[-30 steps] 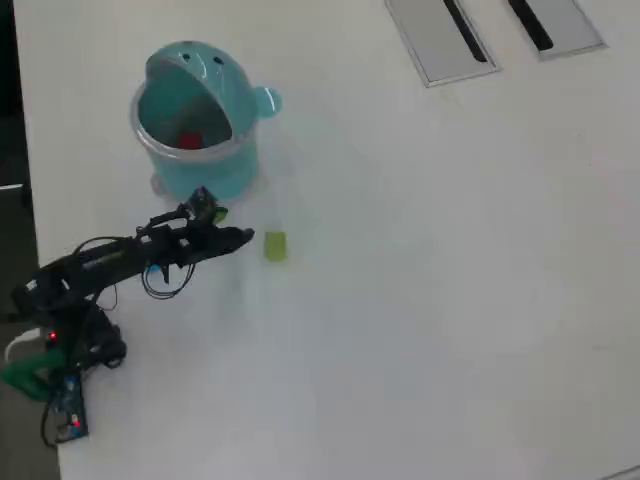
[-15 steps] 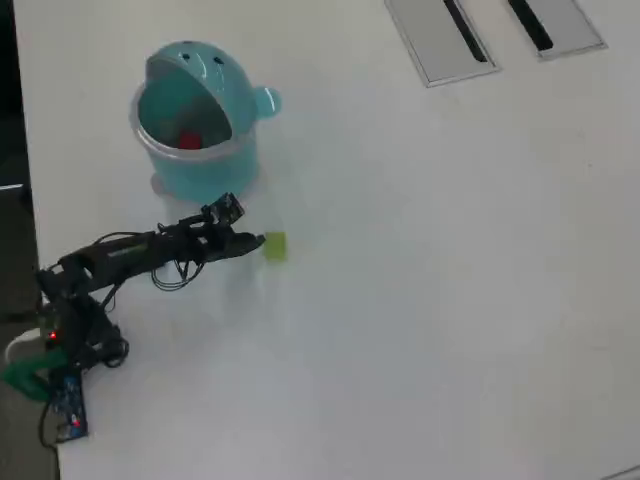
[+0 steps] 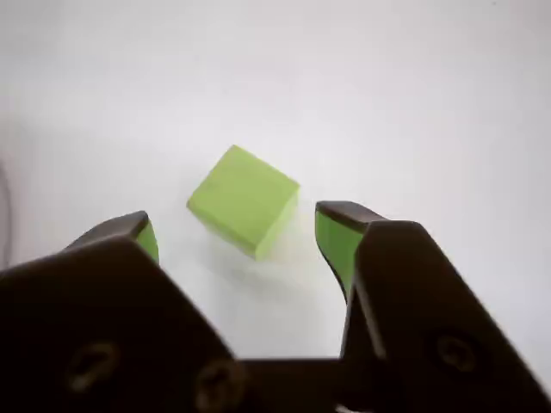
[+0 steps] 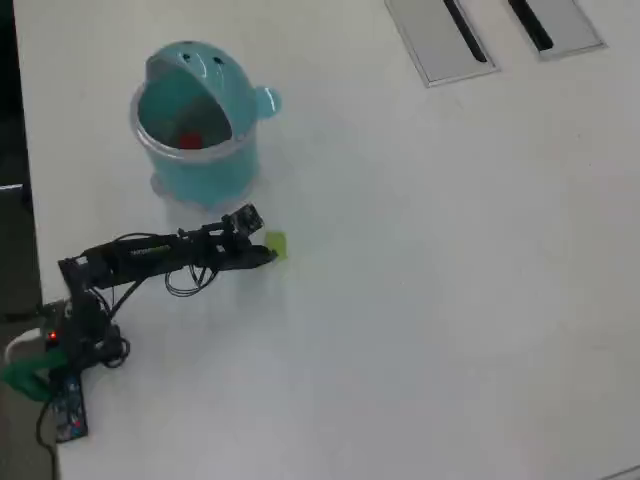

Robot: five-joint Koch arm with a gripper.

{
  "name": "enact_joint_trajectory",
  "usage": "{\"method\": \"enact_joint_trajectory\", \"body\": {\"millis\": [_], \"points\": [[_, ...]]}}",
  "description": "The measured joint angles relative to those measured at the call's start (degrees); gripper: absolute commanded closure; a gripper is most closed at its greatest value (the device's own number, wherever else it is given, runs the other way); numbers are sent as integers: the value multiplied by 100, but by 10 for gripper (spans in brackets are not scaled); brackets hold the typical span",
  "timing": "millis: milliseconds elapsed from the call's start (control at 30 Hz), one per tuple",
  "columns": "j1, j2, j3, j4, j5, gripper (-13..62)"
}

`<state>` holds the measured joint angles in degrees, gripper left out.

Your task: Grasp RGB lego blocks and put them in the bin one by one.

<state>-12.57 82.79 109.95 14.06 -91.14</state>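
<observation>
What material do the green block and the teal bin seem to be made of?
The green block: probably plastic, matte, judging by its even colour and crisp edges. The teal bin: probably moulded plastic, smooth and slightly glossy, with a clearer band at the rim. Neither can be confirmed from the look alone.

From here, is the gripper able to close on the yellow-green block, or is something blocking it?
Probably yes. The gripper is open, the yellow-green block sits just ahead of its tips on the bare table, and nothing lies between them.
</observation>
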Motion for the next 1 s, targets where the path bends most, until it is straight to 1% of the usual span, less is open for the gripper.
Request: {"method": "enact_joint_trajectory", "body": {"millis": [167,600,733,933,1000], "points": [[88,-360,-264,0,-123,156],[-18,-782,-264,-202,-123,156],[-141,-1151,-457,-352,-114,156],[-141,-1679,-1072,-589,272,156],[-62,-1775,-1072,-633,404,173]]}}
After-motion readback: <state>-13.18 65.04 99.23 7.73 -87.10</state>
